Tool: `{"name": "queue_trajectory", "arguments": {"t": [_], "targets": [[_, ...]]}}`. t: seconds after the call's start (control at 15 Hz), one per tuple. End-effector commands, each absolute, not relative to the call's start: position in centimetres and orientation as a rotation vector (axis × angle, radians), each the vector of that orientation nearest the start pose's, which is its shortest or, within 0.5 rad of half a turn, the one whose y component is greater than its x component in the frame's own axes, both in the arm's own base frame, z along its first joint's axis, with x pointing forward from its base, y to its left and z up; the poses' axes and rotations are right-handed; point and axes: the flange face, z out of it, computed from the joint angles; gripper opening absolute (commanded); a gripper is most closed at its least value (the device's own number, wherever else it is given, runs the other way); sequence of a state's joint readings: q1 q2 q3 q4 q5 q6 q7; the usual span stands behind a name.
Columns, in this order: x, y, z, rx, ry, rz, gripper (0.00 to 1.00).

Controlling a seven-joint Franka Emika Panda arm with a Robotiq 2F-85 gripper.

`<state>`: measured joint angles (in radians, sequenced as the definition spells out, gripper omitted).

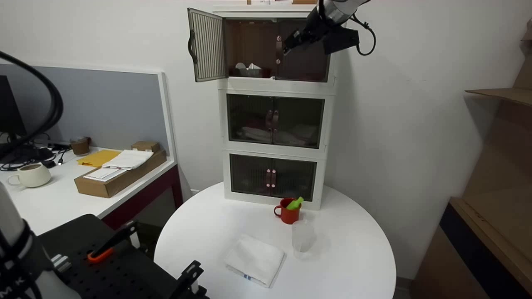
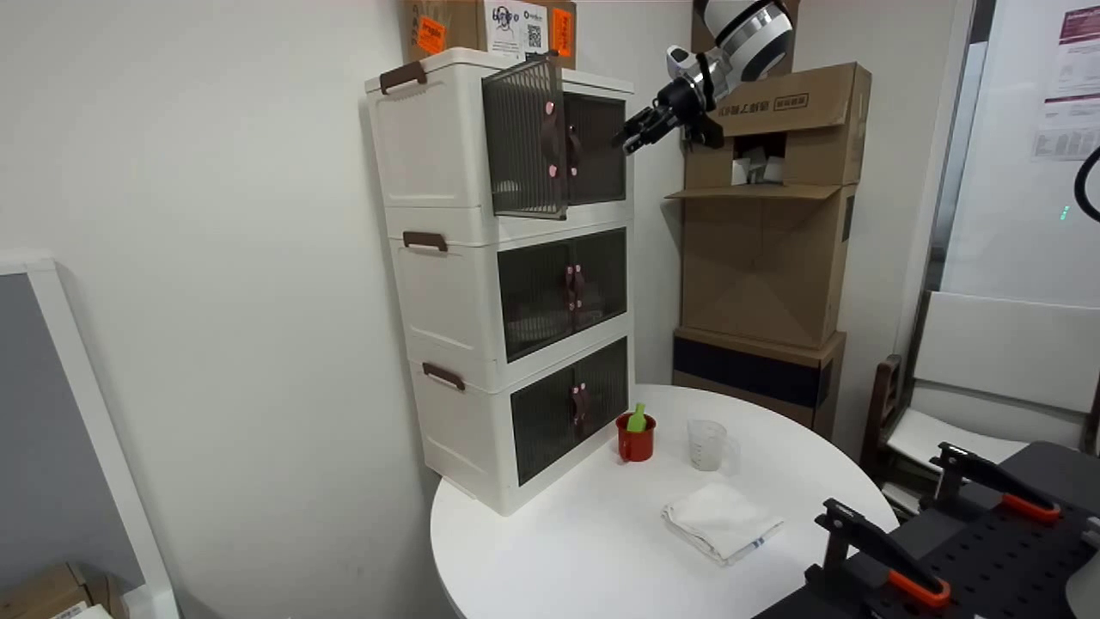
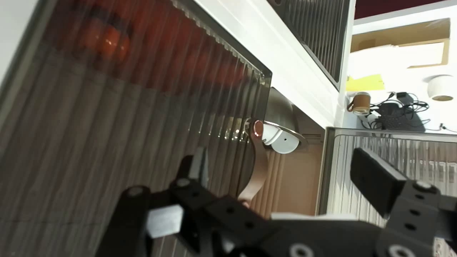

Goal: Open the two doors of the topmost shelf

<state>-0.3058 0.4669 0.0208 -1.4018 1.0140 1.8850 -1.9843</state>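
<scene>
While the topmost shelf (image 1: 282, 86) has one door (image 1: 210, 47) open, my spread gripper (image 3: 281, 160) faces its closed door (image 1: 305, 66), seemingly apart.

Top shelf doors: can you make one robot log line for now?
gripper: open | desk-side door: swung open | other door: closed, handle ungripped | task: half done
</scene>
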Motion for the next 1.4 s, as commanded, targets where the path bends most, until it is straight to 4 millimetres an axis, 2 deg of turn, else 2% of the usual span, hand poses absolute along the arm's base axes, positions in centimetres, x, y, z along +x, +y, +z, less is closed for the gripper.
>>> {"name": "queue_trajectory", "arguments": {"t": [0.0,0.33,0.6,0.8,1.07,1.33], "targets": [[68.5,-13.2,46.7,-1.915,-1.529,-1.230,1.00],[69.7,-10.0,45.6,-1.864,-1.573,-1.235,1.00],[70.9,-6.2,45.3,-1.809,-1.620,-1.229,1.00],[71.6,-4.2,44.8,-1.791,-1.642,-1.230,1.00],[71.9,-3.7,43.9,-1.777,-1.635,-1.224,1.00],[71.3,-4.6,43.6,-1.769,-1.609,-1.265,1.00]]}}
